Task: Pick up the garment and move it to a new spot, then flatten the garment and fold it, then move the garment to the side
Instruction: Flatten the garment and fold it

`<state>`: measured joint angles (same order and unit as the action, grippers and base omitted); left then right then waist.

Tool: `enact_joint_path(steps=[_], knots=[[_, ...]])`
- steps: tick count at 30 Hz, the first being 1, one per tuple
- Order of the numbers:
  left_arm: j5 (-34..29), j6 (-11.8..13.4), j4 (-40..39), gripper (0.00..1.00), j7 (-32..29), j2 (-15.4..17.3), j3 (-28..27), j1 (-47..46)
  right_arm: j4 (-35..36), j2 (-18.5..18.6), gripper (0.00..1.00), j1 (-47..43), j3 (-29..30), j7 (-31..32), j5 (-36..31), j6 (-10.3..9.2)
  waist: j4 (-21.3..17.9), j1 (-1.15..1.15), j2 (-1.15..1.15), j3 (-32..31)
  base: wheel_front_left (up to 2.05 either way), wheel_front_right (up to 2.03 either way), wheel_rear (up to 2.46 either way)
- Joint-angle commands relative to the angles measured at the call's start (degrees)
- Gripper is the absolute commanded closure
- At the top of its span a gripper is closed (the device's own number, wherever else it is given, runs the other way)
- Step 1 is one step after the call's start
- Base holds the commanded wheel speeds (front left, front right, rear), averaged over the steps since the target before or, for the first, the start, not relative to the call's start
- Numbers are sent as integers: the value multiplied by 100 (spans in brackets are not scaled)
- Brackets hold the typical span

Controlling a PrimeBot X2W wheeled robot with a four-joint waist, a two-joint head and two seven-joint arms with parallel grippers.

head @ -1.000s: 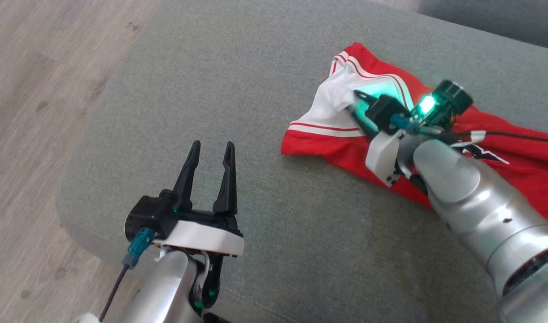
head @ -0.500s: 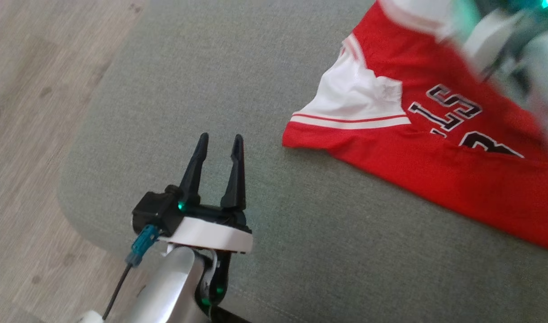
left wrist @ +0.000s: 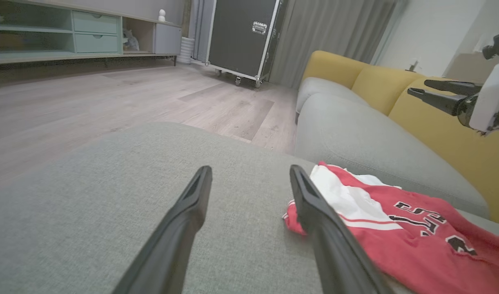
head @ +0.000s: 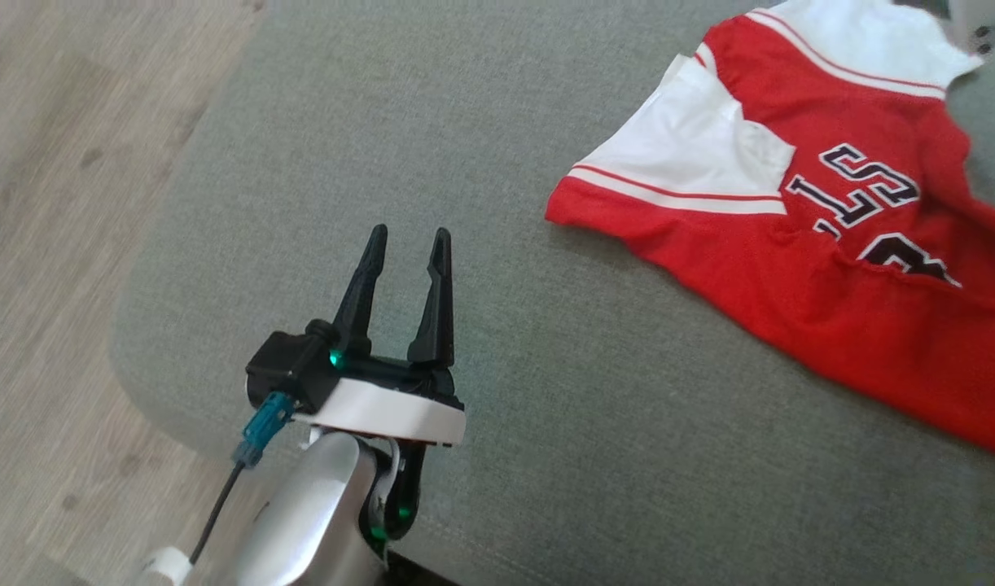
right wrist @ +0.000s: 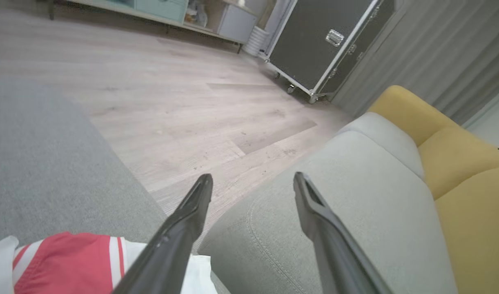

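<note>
The garment (head: 831, 268) is a red jersey with white panels and dark lettering. It lies spread on the grey cushion (head: 546, 423) at the right of the head view, lettering facing up. My left gripper (head: 408, 236) hovers open over the cushion, to the left of the garment and apart from it. In the left wrist view its fingers (left wrist: 250, 169) frame bare cushion, with the garment (left wrist: 396, 228) beside the right finger. My right gripper (left wrist: 417, 87) hangs open in the air above the garment's far side, nothing between its fingers. In its own view, the right gripper (right wrist: 252, 177) is above the garment's white-and-red edge (right wrist: 65, 253).
The cushion's rounded edge drops to wooden floor (head: 58, 203) on the left. A second grey seat (left wrist: 368, 134) with yellow backrests (left wrist: 437, 134) stands beyond the garment. A black wheeled case (left wrist: 241, 36) and a low shelf unit (left wrist: 70, 32) stand far across the floor.
My right gripper, down on the bunched garment's white part a second ago, lifted it up and away and let go. The garment now lies opened out with its lettering showing. My left gripper barely moved.
</note>
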<state>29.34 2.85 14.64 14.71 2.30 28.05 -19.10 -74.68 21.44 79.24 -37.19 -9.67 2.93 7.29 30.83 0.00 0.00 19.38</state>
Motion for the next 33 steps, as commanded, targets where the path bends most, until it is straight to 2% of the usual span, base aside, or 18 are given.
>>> enact_joint_path(steps=[1, 4, 8, 12, 18, 23, 28, 33], knots=[[-13, -52, -121, 0, 29, 58, -186, -204, 110, -2, 0, -42, 112, -126, -27, 20, -75, 0, 0, -122, 0, 0, 0], [-88, -117, 24, 0, 29, 58, -222, -263, 109, 3, 0, -284, 492, -374, -4, 20, -217, 0, 0, -358, 0, 0, 0], [-293, -164, 121, 0, 29, 58, -467, -272, 390, -173, 0, -719, 937, -520, 36, 20, -647, 0, 0, -610, 0, 0, 0], [-505, -237, 157, 0, 29, 58, -753, -250, 1314, -285, 0, -1394, 1580, -529, 87, 20, -1106, 0, 0, -841, 0, 0, 0], [-725, -365, 233, 0, 29, 58, -1060, -66, 2686, -570, 0, -3005, 2459, -531, -36, 20, -1672, 0, 0, -1268, 0, 0, 0], [-811, -413, 253, 0, 29, 58, -1297, 208, 3640, -1131, 0, -4267, 3282, -532, -145, 20, -2129, 0, 0, -1574, 0, 0, 0], [-913, -447, 286, 0, 29, 58, -1574, 505, 4475, -1679, 0, -5340, 3697, -532, -352, 20, -2534, 0, 0, -1725, 0, 0, 0], [-923, -534, 261, 0, 29, 58, -1711, 749, 5079, -1841, 0, -6270, 3746, -532, -329, 20, -2792, 0, 0, -1846, 0, 0, 0]])
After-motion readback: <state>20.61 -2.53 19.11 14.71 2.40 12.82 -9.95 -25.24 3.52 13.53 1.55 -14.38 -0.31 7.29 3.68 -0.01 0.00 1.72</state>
